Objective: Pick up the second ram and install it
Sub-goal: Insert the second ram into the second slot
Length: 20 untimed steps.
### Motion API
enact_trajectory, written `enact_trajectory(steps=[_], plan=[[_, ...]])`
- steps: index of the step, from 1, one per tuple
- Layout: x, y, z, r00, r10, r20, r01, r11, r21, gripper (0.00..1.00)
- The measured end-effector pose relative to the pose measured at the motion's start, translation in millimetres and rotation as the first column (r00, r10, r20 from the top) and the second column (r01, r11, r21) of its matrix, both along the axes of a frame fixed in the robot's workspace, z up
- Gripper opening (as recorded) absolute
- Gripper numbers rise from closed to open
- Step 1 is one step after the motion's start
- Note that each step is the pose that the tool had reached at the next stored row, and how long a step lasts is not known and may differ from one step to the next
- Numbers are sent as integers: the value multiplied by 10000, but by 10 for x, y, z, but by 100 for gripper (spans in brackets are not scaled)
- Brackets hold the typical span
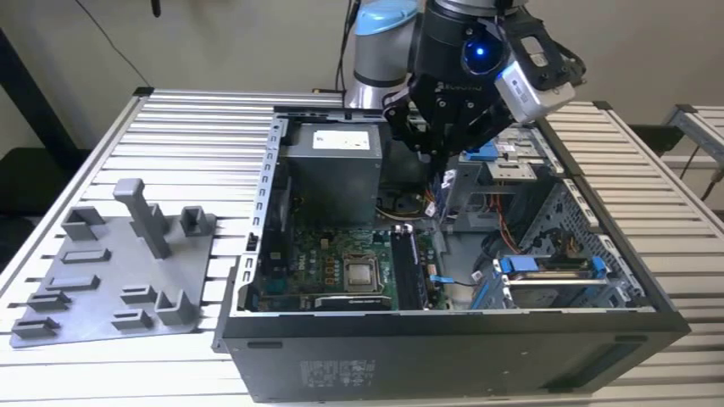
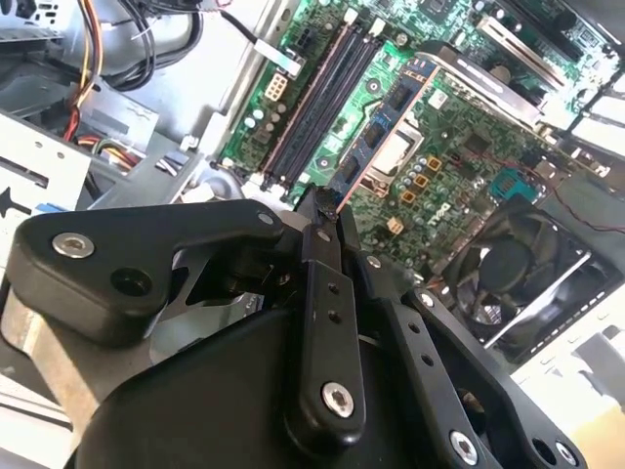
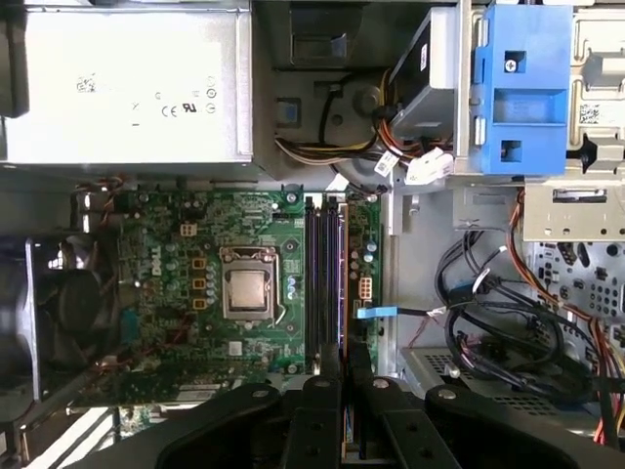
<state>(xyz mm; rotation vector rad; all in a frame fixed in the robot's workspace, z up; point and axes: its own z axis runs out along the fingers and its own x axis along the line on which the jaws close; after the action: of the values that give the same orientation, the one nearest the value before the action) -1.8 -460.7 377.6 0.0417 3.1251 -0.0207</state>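
Nearest us in the exterior view, the open computer case (image 1: 453, 356) lies on the slatted surface (image 1: 192, 127). Inside it, the green motherboard (image 1: 328, 254) sits at about 7 o'clock, its processor socket (image 1: 362, 273) just beside the dark memory slots (image 1: 409, 271). Blue drive latches (image 1: 543, 264) are over at 4 o'clock. Further back, at 11 o'clock, there's the grey power supply (image 1: 334, 165). And above the case's far half hangs the claw (image 1: 436, 153). It's clenched, folks: in the second wrist view the claw (image 2: 322, 200) pinches one end of the second ram (image 2: 391, 117), which hangs in the air above the motherboard, apart from the slots (image 2: 312, 107). Off at 9 o'clock, a grey holder tray (image 1: 114, 280) rests on the surface.
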Motion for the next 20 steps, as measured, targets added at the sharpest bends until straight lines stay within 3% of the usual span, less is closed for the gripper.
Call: enact_trajectory(steps=[3,8,13,20], plan=[[-1,5,-11,10000,-59,-66,59,10000,-1,14],[0,40,-43,10000,-59,-67,60,10000,2,14],[0,125,-73,10000,-59,-67,59,10000,2,14],[2,148,-121,10000,33,-26,-33,10000,7,14]])
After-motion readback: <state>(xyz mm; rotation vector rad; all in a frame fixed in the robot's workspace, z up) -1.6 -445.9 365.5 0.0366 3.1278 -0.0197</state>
